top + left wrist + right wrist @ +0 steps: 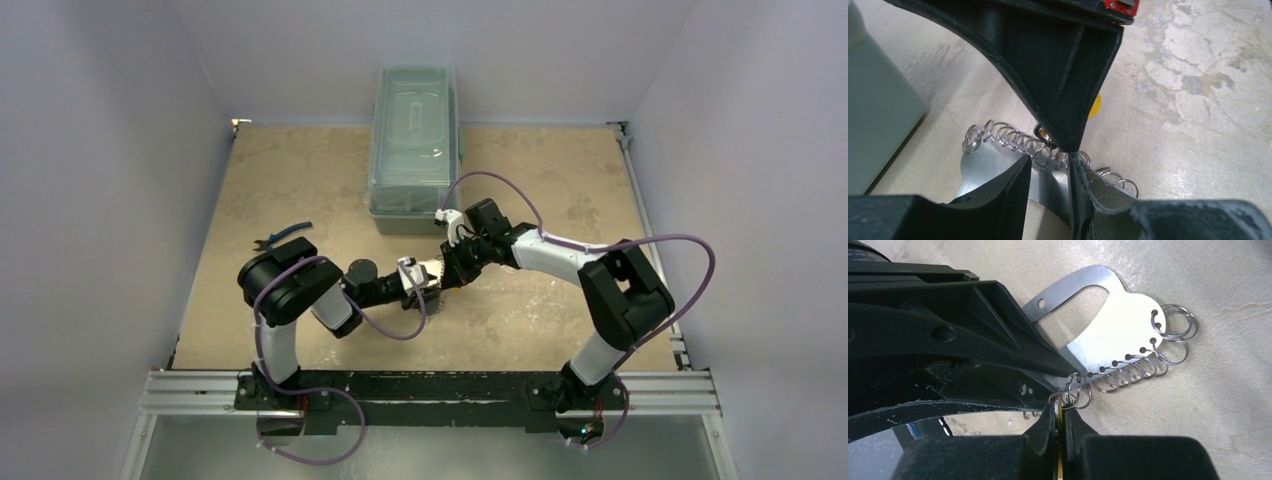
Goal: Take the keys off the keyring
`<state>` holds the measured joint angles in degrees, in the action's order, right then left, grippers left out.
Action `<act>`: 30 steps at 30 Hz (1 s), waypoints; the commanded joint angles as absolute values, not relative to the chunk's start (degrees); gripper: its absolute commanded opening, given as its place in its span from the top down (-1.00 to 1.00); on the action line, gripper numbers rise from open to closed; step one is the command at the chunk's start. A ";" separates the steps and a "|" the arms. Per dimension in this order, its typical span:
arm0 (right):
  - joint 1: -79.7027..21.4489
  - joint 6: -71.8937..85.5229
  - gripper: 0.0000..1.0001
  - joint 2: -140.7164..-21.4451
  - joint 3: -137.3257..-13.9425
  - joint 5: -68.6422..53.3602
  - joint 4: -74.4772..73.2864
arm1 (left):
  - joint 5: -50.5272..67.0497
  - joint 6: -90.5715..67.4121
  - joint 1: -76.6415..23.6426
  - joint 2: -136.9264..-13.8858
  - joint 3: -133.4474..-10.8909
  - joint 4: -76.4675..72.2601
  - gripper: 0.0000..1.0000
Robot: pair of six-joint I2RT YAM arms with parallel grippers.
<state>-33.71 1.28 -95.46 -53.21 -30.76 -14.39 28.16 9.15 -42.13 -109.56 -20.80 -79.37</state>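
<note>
The keyring (1128, 325) is a flat silvery plate with a handle-shaped cutout and a row of small split rings (1128, 371) along one edge. It sits just above the table where both arms meet (432, 277). My right gripper (1062, 407) is shut on a yellow-headed key (1060, 440), seen edge-on between its pads and still hooked to a ring partway along the row. That key's yellow head (1095, 106) peeks out behind the right gripper's finger (1063, 100). My left gripper (1050, 160) straddles the plate (988, 165) with a visible gap between its fingers. No silvery keys are visible.
A pale green lidded box (415, 145) stands at the back centre, its side close on the left in the left wrist view (878, 115). Blue-handled pliers (283, 235) lie on the tabletop left of the arms. White walls enclose the table on three sides.
</note>
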 commanded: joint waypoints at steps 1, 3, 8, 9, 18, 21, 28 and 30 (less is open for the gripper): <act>-33.49 -1.51 1.00 -93.47 -53.00 -31.44 -14.24 | 35.87 9.12 -41.19 -108.25 -22.84 -79.99 0.38; -33.42 -1.71 1.00 -93.52 -53.04 -31.46 -14.24 | 36.77 9.08 -41.07 -109.01 -23.41 -79.83 0.41; -33.18 -2.58 1.00 -93.32 -53.01 -31.64 -14.58 | 35.83 8.57 -40.61 -111.44 -24.79 -80.59 0.41; -33.07 -2.70 1.00 -93.26 -52.93 -31.76 -14.71 | 35.91 8.76 -40.51 -111.78 -24.97 -80.59 0.41; -32.89 -4.49 1.00 -93.06 -52.91 -32.69 -14.94 | 36.93 11.03 -39.39 -113.42 -26.72 -79.15 0.42; -32.77 -4.86 1.00 -92.94 -52.97 -32.88 -15.32 | 37.29 11.48 -39.09 -113.41 -26.86 -79.00 0.39; -32.28 -5.72 1.00 -92.83 -53.00 -33.35 -15.29 | 40.58 13.51 -38.90 -114.16 -27.85 -77.33 0.48; -32.04 -6.11 1.00 -92.73 -53.18 -33.55 -15.46 | 40.99 13.40 -38.87 -114.86 -28.41 -77.26 0.52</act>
<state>-32.69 -4.32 -94.74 -53.01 -31.42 -15.64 37.63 12.25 -39.33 -113.40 -26.50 -76.60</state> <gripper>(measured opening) 0.043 0.256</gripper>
